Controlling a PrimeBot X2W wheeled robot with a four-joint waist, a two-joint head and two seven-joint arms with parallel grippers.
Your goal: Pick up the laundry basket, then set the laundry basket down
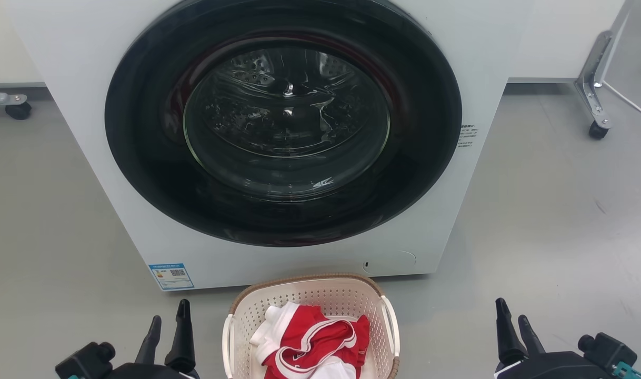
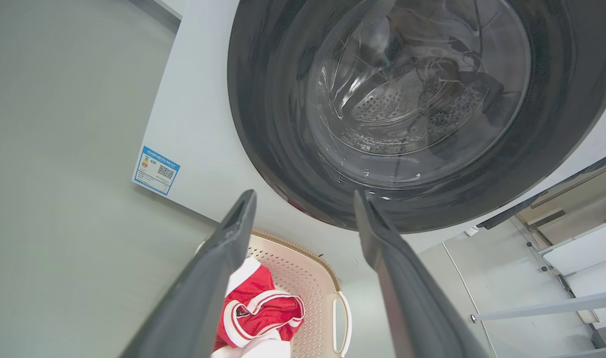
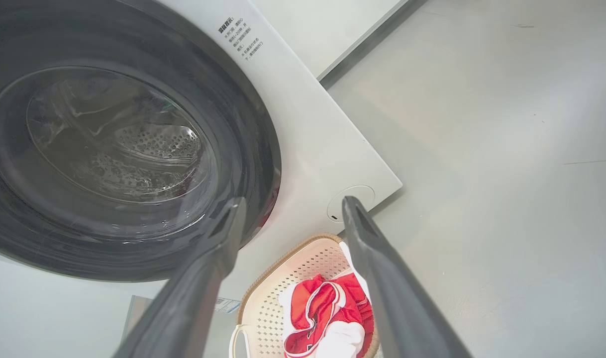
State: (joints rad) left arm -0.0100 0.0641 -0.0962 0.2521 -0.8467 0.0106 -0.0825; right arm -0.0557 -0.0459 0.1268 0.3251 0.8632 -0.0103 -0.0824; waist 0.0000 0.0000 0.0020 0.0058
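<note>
The left end effector (image 1: 169, 311) and right end effector (image 1: 511, 309), each with its two long dark fingers apart and gripping nothing, hover on either side of the cream-white perforated plastic laundry basket (image 1: 304, 295). The basket sits on the grey floor (image 1: 536, 210), holds a crumpled red-and-white garment (image 1: 315, 339), and stands just before the white front-loading washing machine (image 1: 89, 131).

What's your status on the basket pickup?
Left gripper open, right gripper open, neither touching laundry basket. Basket on floor, red-and-white garment inside. Washing machine close behind.
</note>
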